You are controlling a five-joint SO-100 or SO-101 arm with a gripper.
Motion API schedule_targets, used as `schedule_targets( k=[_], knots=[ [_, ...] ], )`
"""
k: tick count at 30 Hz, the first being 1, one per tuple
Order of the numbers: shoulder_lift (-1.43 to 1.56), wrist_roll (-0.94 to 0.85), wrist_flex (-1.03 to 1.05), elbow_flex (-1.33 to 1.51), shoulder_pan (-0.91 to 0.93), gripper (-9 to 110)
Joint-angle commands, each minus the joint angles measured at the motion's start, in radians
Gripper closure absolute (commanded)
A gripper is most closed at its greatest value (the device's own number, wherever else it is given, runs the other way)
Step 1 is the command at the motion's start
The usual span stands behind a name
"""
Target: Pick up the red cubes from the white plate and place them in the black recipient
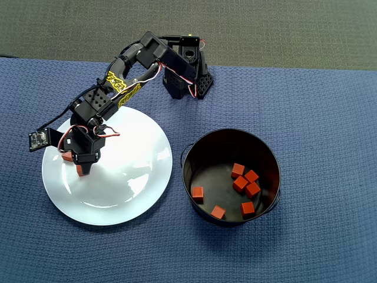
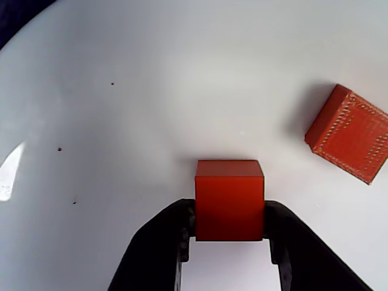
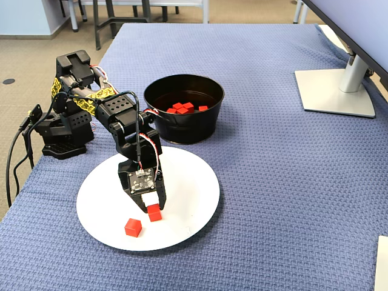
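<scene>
Arm: the black SO-100 arm reaches from its base at the table's edge out over the white plate, wrist pitched downward.

Gripper: the gripper is closed onto one red cube; in the wrist view the two black fingers press against the cube's left and right faces.

Held cube: in the fixed view it sits at the fingertips, low over the plate surface. Whether it touches the plate or is slightly lifted cannot be determined from these views.

Second cube on plate: one loose red cube lies on the plate near the gripper, not touching the held cube. In the wrist view it appears at upper right, rotated relative to the held cube.

Black pot: the round black pot stands on the blue cloth just beside the plate, to its right in the overhead view.

Pot contents: seven red cubes lie on the pot floor; four are clustered together, three sit apart near the lower wall.

Plate: glossy white, resting flat on the cloth.

Background: a monitor stand sits on the cloth, well apart from the pot.
</scene>
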Motion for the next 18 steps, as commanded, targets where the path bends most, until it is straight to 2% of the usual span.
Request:
schedule_targets(
  k=[1,5,9,18],
  knots=[
    [0.041,0.066,0.026,-0.095,0.011,101],
    [0.163,0.227,0.193,-0.149,0.020,101],
    [0.371,0.456,0.258,-0.101,0.006,102],
    [0.752,0.857,0.356,0.023,-0.296,102]
  ],
)
